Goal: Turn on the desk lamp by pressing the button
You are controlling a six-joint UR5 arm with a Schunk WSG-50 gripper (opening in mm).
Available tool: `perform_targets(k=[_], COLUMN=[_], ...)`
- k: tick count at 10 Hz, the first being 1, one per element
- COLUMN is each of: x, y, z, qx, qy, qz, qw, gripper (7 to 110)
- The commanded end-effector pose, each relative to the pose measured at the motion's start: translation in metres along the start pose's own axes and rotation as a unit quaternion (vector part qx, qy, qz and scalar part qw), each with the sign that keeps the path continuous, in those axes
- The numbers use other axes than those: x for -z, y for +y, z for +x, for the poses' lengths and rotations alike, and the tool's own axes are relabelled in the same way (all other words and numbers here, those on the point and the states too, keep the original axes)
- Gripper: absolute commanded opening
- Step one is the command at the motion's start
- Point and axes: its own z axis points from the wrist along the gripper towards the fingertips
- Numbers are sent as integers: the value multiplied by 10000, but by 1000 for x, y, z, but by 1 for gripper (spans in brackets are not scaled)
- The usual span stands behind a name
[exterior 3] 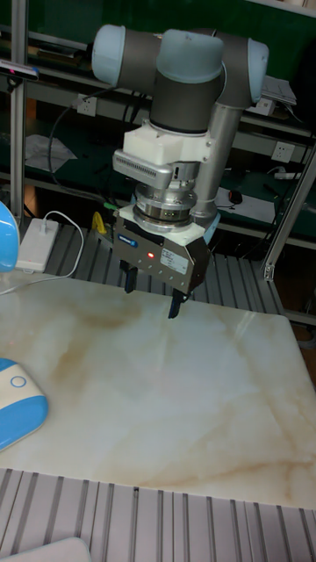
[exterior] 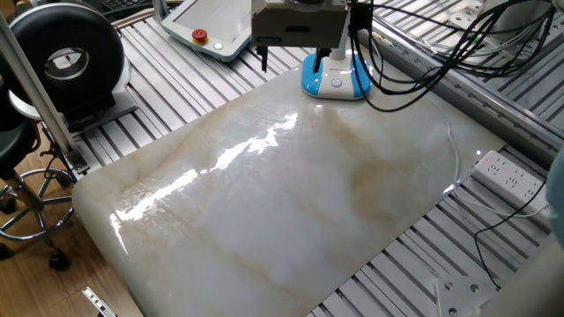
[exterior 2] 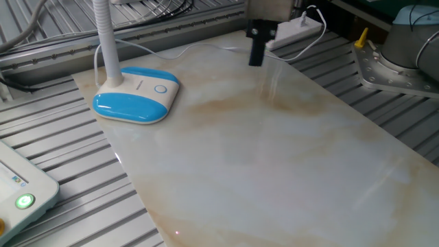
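The desk lamp's blue and white base sits at the far corner of the marble slab, its slim white neck rising out of view. Its round button shows on the white part of the base. My gripper hangs above the slab, open, with a wide gap between the two dark fingers and nothing held. It hovers beside the lamp, apart from it. In the other fixed view the gripper is seen edge-on, well to the right of the base.
A white pendant with a red button lies on the slatted table beyond the slab. A power strip sits at the right, a black round unit at the left. Cables hang behind the arm.
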Motion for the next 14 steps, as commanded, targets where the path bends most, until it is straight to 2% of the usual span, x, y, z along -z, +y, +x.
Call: perform_targets(k=[1, 3, 4, 5, 6, 7, 8, 10, 11, 12, 14], x=[6, 9, 11, 10, 10, 10, 11, 10, 10, 12, 11], y=[-4, 0, -2, -3, 0, 9, 16, 16, 15, 2, 5], z=[-24, -40, -53, -58, -50, -48, -56, -54, -49, -33, -29], qx=[510, 719, 932, 1136, 1030, 1165, 1117, 801, 1404, 2157, 2038], qy=[11, -242, -465, -525, -380, -354, -529, -480, -389, -33, 40], qz=[-157, -69, 149, 306, 272, 114, 14, 1, 33, 231, 172], qw=[9986, 9971, 9945, 9917, 9936, 9925, 9923, 9956, 9893, 9762, 9788], gripper=[88, 88, 88, 88, 88, 88, 88, 88, 88, 88, 88])
